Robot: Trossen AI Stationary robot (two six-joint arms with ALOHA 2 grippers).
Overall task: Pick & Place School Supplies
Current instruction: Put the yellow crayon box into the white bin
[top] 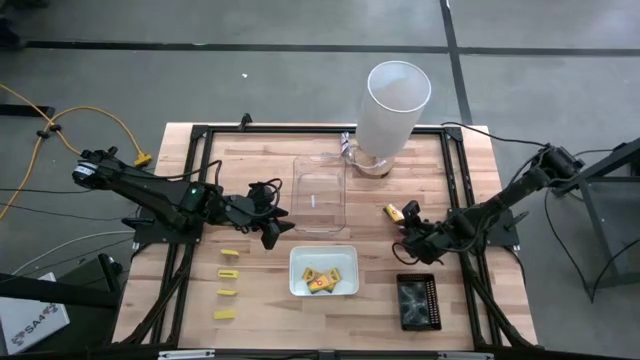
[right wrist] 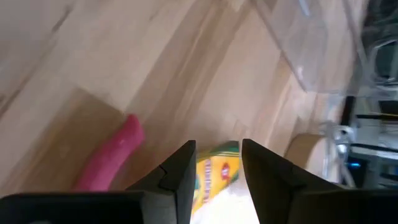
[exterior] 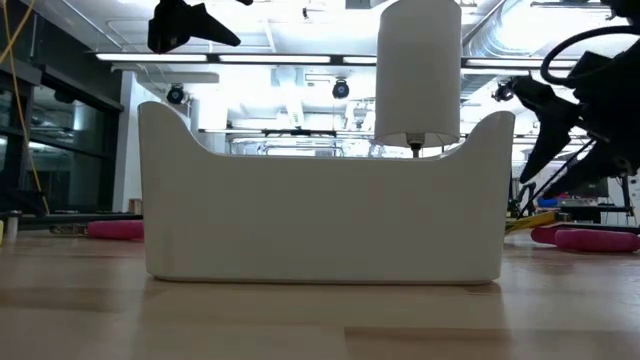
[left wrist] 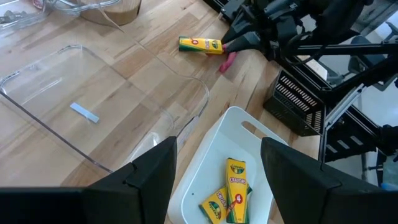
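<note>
A white tray point(top: 323, 271) is set near the front middle of the wooden table point(top: 470, 160), and yellow crayon packets point(top: 320, 279) are seen lying inside it. Behind it a clear tray point(top: 319, 193) is placed, holding only a small grey strip point(left wrist: 84, 112). A black tray point(top: 418, 302) is found at the front right, and a tall white cylinder point(top: 392, 108) stands at the back. Four small yellow blocks point(top: 229, 273) are lined up left of the white tray.

The right gripper point(top: 408, 226) is held low over the table with its fingers parted; one crayon packet point(top: 394, 211) lies just ahead of its fingertips, with a pink-handled tool point(right wrist: 112, 155) beside it. The left gripper point(top: 278, 226) is held wide apart and empty above the table just left of the clear tray's front left corner.
</note>
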